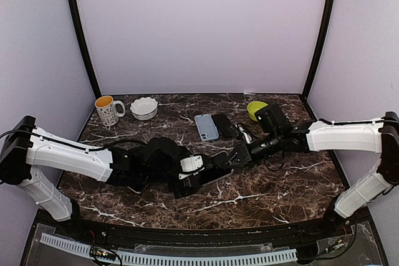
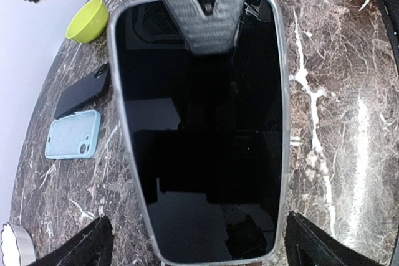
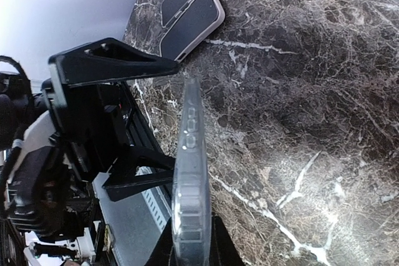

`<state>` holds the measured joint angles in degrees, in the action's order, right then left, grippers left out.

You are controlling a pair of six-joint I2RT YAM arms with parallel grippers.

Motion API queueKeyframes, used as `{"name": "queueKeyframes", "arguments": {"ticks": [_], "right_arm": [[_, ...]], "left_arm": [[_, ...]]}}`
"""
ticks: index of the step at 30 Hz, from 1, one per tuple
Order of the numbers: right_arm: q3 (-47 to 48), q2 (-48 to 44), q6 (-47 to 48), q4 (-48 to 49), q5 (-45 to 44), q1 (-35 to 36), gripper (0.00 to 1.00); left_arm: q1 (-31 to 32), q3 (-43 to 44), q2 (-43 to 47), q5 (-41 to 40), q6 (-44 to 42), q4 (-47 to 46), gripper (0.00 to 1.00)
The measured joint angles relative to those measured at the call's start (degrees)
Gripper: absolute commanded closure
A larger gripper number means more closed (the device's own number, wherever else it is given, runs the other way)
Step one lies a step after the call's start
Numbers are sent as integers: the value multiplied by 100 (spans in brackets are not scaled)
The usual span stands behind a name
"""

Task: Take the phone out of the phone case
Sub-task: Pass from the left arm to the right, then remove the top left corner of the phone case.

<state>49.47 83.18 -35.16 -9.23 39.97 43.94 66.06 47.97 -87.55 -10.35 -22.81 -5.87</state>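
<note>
The dark marble table (image 1: 280, 185) carried both arms, which met low over its middle. The left arm (image 1: 68, 157) reached in from the near left, and the right arm (image 1: 343, 135) came in from the near right. Between them the phone (image 2: 199, 141) sat fully inside its clear phone case (image 3: 190, 172), lifted off the marble, with its black screen facing the left wrist camera. The right gripper (image 1: 237, 156) was clamped on one short end of the case. The left gripper (image 1: 202, 172) stood spread wide, its fingers (image 2: 87, 244) on either side of the phone and apart from it in the left wrist view. Along the far edge stood a patterned mug (image 1: 109, 110) with an orange inside; whether that was liquid could not be told. Just beside it was a white scalloped bowl (image 1: 144, 108), and a lime-green bowl (image 1: 254, 110) sat partly behind the right arm. Between the bowls lay a light-blue case (image 1: 206, 127) and, just beside it, a black case (image 1: 224, 126); whether either held a phone could not be told.
</note>
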Motion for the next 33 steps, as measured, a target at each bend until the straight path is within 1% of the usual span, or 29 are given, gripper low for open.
{"name": "queueKeyframes", "arguments": {"ticks": [6, 12, 16, 19, 21, 23, 27, 33], "right_arm": [[9, -90, 461, -332, -450, 26, 100], [-11, -605, 1038, -337, -1266, 28, 100], [-302, -1202, 1405, 138, -2035, 111, 100], [-691, -1707, 1895, 660, -2870, 476, 100], [-949, -2013, 2264, 964, -3340, 769, 100], [-1008, -2129, 2660, 1104, -3567, 935, 100], [-1027, -2173, 3794, 1290, -3320, 938, 100], [-1342, -2468, 5947, 1314, -2208, 944, 100]], "left_arm": [[114, 85, 520, 2, 15, 289, 1], [131, 85, 1252, 90, 31, 916, 1], [129, -90, 1847, 76, -190, 1045, 1], [79, -376, 2264, 72, -448, 1025, 1], [-59, -511, 2459, 201, -610, 1036, 1], [-323, -531, 2559, 417, -721, 1040, 1], [-793, -529, 2741, 1043, -1062, 1045, 3], [-1080, -527, 2911, 2096, -1884, 1309, 11]]}}
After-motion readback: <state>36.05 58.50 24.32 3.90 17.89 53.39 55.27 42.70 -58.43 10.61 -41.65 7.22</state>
